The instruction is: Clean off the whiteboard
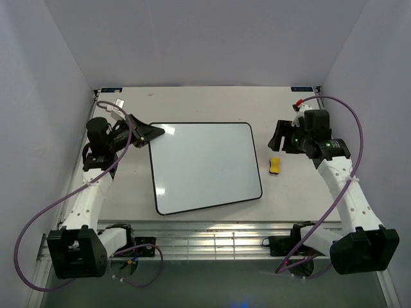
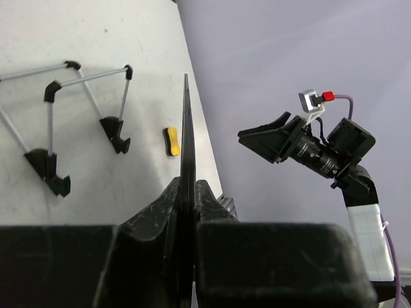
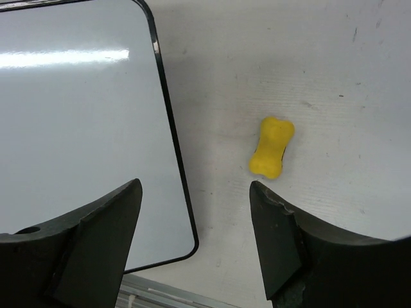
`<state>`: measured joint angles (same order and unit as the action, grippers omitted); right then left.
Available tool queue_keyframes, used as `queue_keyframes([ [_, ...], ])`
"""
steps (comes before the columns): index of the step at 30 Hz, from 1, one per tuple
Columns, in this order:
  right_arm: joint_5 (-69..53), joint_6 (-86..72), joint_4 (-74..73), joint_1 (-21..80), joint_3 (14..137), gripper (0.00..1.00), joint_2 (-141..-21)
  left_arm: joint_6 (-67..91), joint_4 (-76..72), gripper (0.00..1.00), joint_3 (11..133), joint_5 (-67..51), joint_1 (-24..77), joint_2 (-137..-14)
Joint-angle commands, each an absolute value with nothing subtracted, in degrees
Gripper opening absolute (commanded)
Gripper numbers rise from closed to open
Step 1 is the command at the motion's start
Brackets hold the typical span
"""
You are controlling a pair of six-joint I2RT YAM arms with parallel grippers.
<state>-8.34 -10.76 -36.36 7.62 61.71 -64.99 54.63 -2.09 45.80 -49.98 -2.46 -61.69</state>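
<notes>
Looking down from the top camera, one whiteboard (image 1: 205,167) was held up above the middle of the table (image 1: 212,106), its face plain white with no scribble to be made out. The left gripper (image 1: 154,131) was clamped on the board's far-left corner. One yellow eraser (image 1: 274,167) sat on the table just right of the board, apart from its rim. The right gripper (image 1: 277,138) hung a little beyond the eraser with nothing in it. Two arms, one board and one eraser were the whole count in that view.

From the left wrist, the board showed edge-on, a thin black line pinched tight between the jaws. To its left on the table lay what looked like one black wire stand (image 2: 83,122), and beyond that the same eraser. The stand could not be seen from above.

From the right wrist, the jaws stood well apart and empty, the eraser on the table beyond them and touched by neither finger. The board's near-right corner was clean there too.

Judging by the bare face, the wiping seemed finished. What remained was probably only for the left arm to set the board down.
</notes>
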Motion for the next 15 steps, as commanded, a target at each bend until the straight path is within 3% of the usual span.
queue_keyframes([
  [1, -10.2, -11.3, -36.8, 7.5, 64.7, 0.74, -62.8, 62.2, -9.5, 0.0, 53.1, -51.8, -0.9, -63.4],
  [5, -12.7, -11.9, -36.4, 7.5, 64.4, 0.75, -61.8, 63.8, -16.1, 0.0, 59.0, -50.6, -0.9, -70.7],
  [9, -15.4, -12.0, -35.4, 7.5, 63.2, 0.78, -60.5, 67.9, -32.6, 0.0, 62.7, -51.4, 1.5, -78.8],
  [15, -18.8, -12.7, -34.5, 7.5, 60.8, 0.82, -57.9, 63.7, -37.0, 0.0, 69.4, -47.6, 1.8, -88.3],
])
